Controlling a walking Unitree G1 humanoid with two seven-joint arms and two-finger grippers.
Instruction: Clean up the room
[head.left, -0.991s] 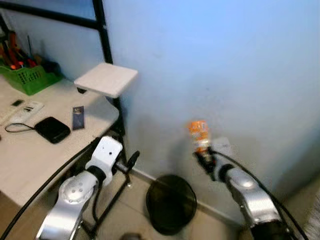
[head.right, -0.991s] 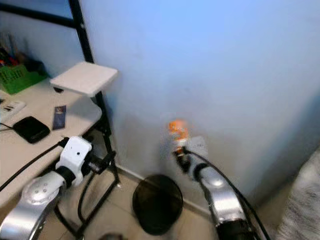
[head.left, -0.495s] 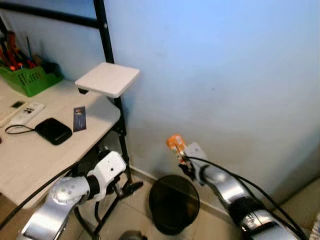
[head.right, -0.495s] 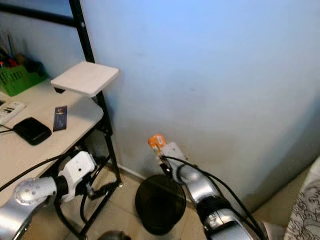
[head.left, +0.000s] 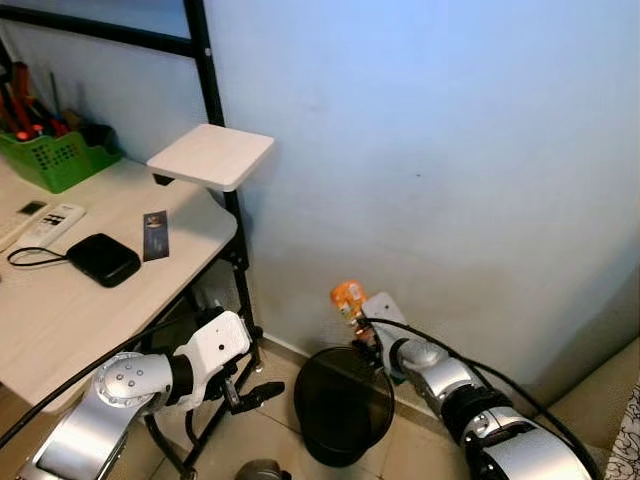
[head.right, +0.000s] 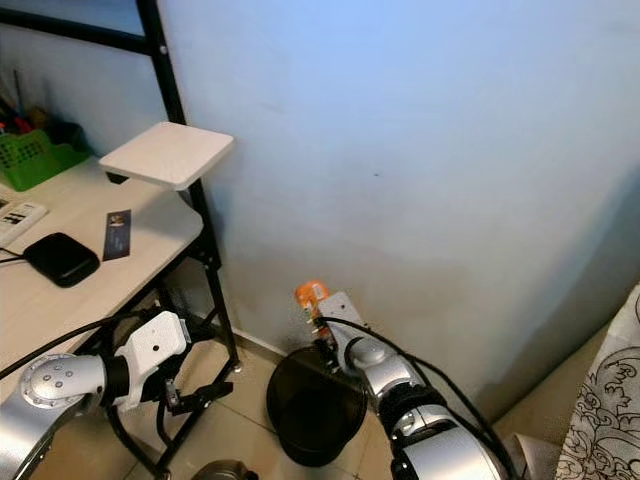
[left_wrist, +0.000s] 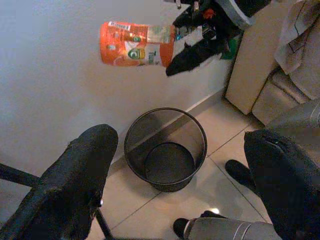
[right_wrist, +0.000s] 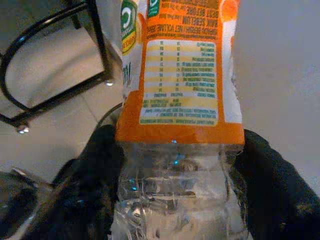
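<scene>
While the right gripper (head.left: 362, 325) pinches a bottle (head.left: 348, 299) with an orange label near the lower middle of the left eye view, a black mesh bin (head.left: 345, 403) stands on the floor just below it by the wall. Low at lower left, the left gripper (left_wrist: 175, 175) hangs with fingers spread.

silver arms (head.left: 120, 400), black cables, black fingers (left_wrist: 75, 180)
</scene>
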